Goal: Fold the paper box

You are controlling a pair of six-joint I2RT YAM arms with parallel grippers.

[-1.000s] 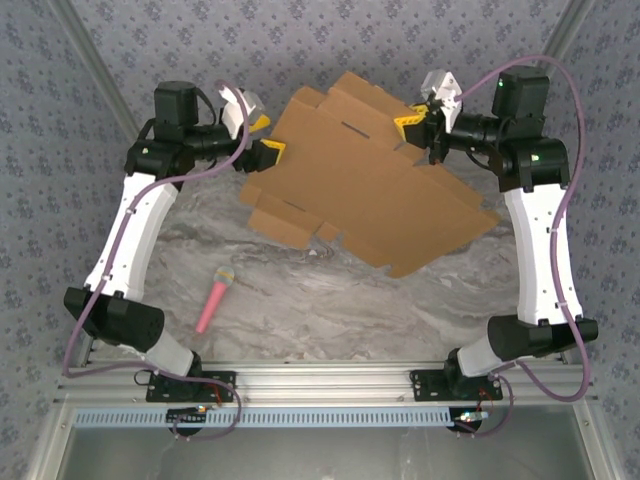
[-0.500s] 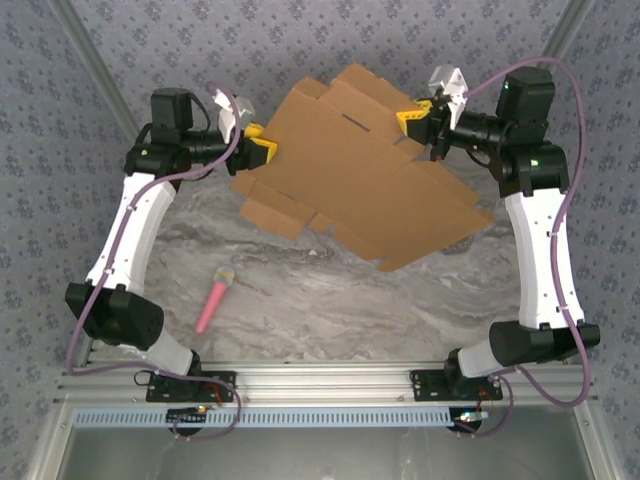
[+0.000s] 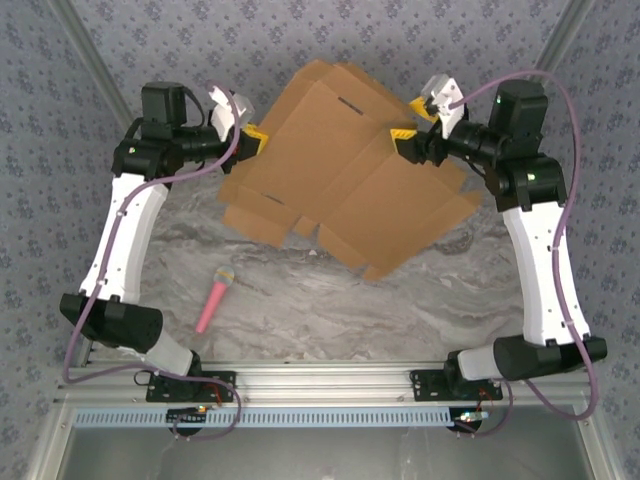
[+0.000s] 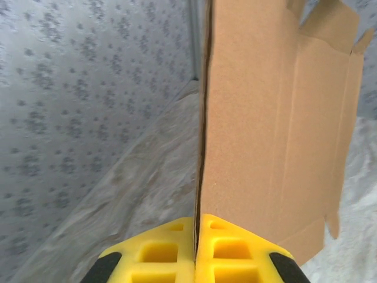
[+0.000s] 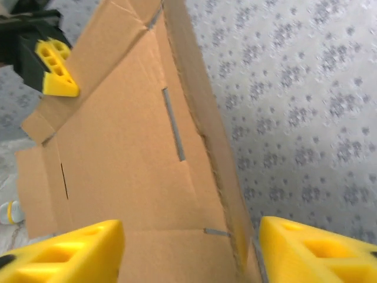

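Note:
The paper box (image 3: 340, 180) is a large flat brown die-cut sheet with flaps and slots, held tilted in the air above the back of the table. My left gripper (image 3: 255, 140) is shut on its left edge; in the left wrist view the yellow pads (image 4: 197, 227) pinch the thin cardboard edge (image 4: 271, 118). My right gripper (image 3: 405, 140) is at the sheet's upper right edge. In the right wrist view its fingers (image 5: 191, 247) stand wide apart, with the cardboard (image 5: 129, 153) and its raised edge between them. The left gripper (image 5: 56, 73) shows at the sheet's far side.
A small pink pen-like stick (image 3: 214, 301) lies on the marble table (image 3: 400, 310) at the front left. Patterned grey backdrop walls (image 3: 420, 40) close in behind and at both sides. Both arm bases sit on the metal rail (image 3: 320, 380) at the near edge.
The sheet has shifted left and towards the back, tilting steeper. Both arms moved slightly with it, the right gripper turning a little.

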